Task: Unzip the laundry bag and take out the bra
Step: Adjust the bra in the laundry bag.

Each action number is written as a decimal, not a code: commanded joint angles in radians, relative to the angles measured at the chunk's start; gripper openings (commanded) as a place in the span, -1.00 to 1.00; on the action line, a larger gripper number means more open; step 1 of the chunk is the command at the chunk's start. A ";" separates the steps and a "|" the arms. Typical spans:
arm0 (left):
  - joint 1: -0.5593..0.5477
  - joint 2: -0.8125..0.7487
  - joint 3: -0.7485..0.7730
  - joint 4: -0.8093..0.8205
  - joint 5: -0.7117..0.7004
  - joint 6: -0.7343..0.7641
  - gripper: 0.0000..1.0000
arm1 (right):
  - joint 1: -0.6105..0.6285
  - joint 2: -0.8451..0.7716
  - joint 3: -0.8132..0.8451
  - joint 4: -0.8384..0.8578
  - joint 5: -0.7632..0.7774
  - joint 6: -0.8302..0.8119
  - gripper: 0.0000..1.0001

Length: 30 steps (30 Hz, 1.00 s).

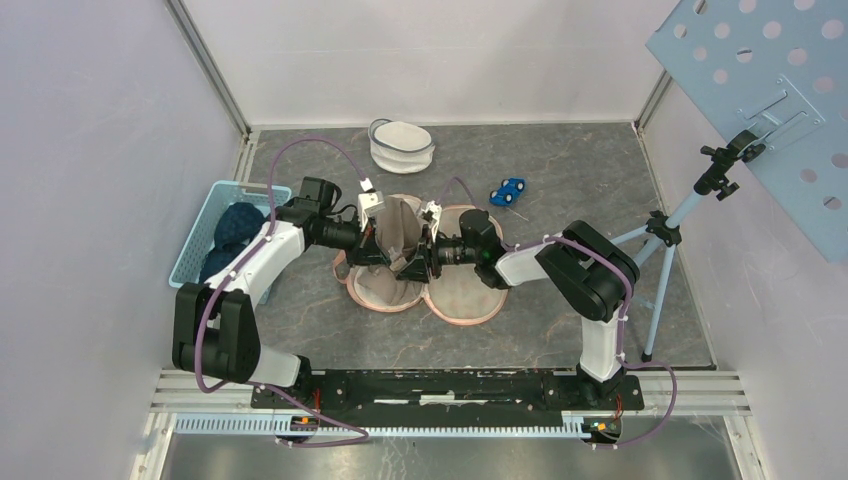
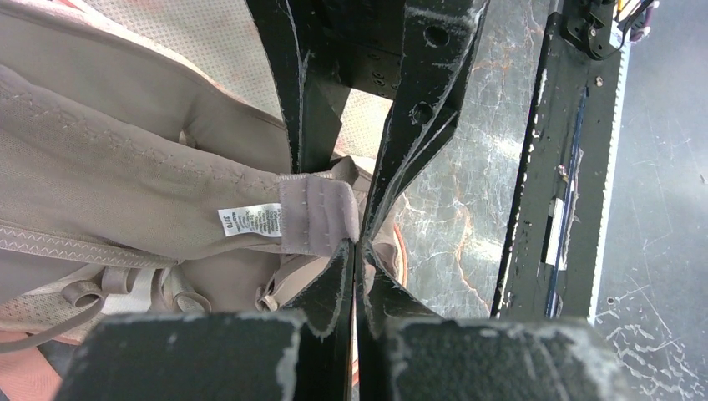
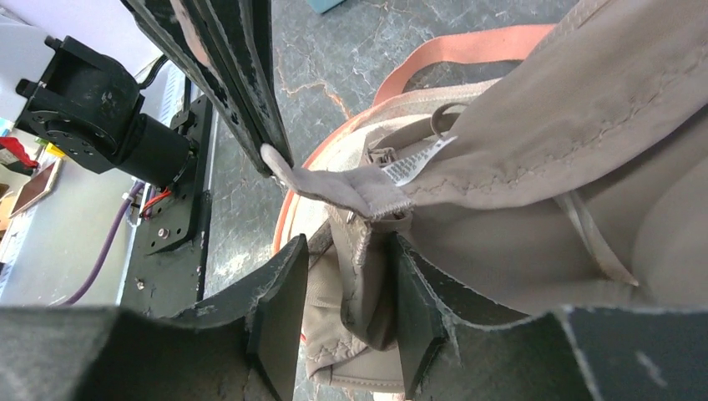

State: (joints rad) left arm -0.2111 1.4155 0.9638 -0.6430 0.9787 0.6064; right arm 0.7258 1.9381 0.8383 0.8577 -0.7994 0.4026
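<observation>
The laundry bag (image 1: 468,298) lies unzipped, spread in two round mesh halves with an orange rim (image 3: 467,46). The beige bra (image 1: 395,235) still lies partly in the bag's left half, with only its band end lifted between both grippers. My left gripper (image 1: 387,260) is shut on the bra's band end (image 2: 321,217), beside its white label (image 2: 249,221); its jaws (image 2: 357,251) are pressed together. My right gripper (image 1: 420,262) is open; its fingers (image 3: 351,322) stand either side of a hanging fold of the bra (image 3: 568,125), with a gap on the left side.
A white round mesh case (image 1: 402,145) stands at the back. A blue basket (image 1: 200,215) with dark clothes is at the left. A blue toy car (image 1: 510,190) lies at the back right. A tripod (image 1: 665,260) stands at the right.
</observation>
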 commanded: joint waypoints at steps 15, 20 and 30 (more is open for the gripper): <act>-0.004 0.009 0.011 0.009 0.015 0.024 -0.95 | 0.004 0.027 0.091 0.128 -0.039 0.055 -1.00; 0.000 0.034 -0.005 0.178 -0.062 -0.148 -0.95 | 0.004 0.004 0.059 0.163 -0.059 0.035 -1.00; 0.030 0.055 0.017 0.370 -0.220 -0.343 -0.95 | 0.006 -0.042 0.016 0.096 -0.066 -0.090 -1.00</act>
State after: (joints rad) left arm -0.1963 1.4631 0.9585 -0.4263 0.8555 0.3592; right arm 0.7128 1.9549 0.8680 0.9253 -0.8047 0.3756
